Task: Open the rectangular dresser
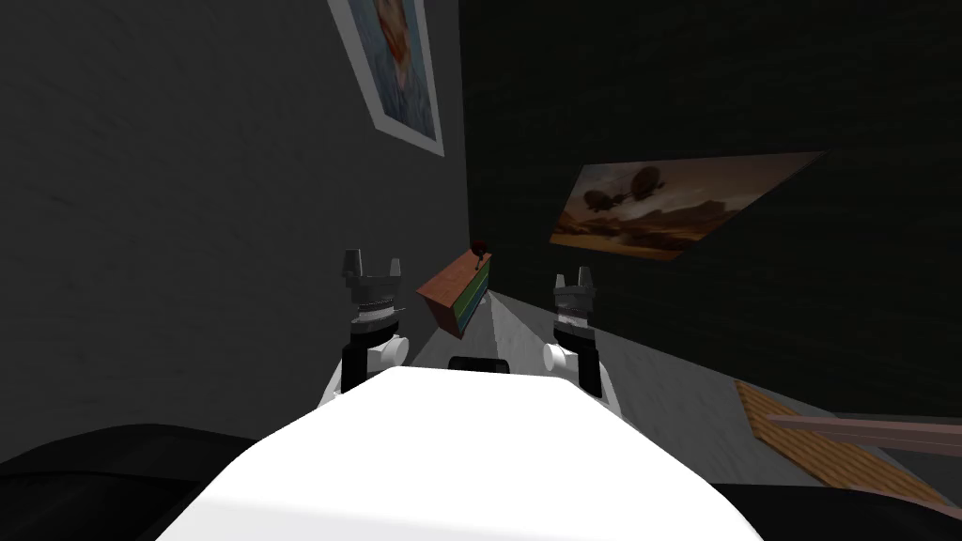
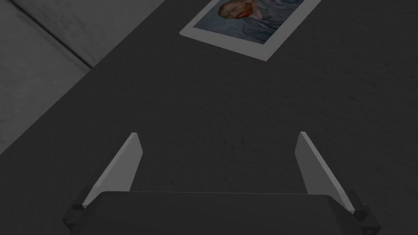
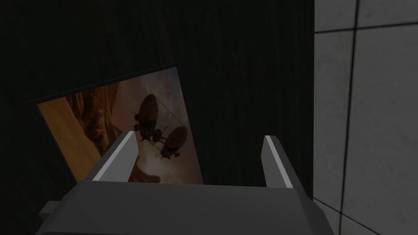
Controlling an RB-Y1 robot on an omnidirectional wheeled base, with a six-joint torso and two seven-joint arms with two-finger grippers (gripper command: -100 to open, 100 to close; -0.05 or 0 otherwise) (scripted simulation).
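Dresser (image 1: pixel 457 299) sits far ahead on the floor near the wall corner, well apart from both hands. Reddish-brown top, front in green and blue bands, tilted with the camera. Handles too small to tell. Small dark object (image 1: pixel 479 249) on top, unclear. Left hand (image 1: pixel 372 266): fingers apart. Right hand (image 1: pixel 573 280): fingers apart.

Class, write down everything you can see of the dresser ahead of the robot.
The dresser is a rectangular box with a reddish-brown top and a front banded green and blue, apparently shut drawers. It stands on the light grey floor beside the dark grey wall, near the corner. A small dark red object sits on its top.
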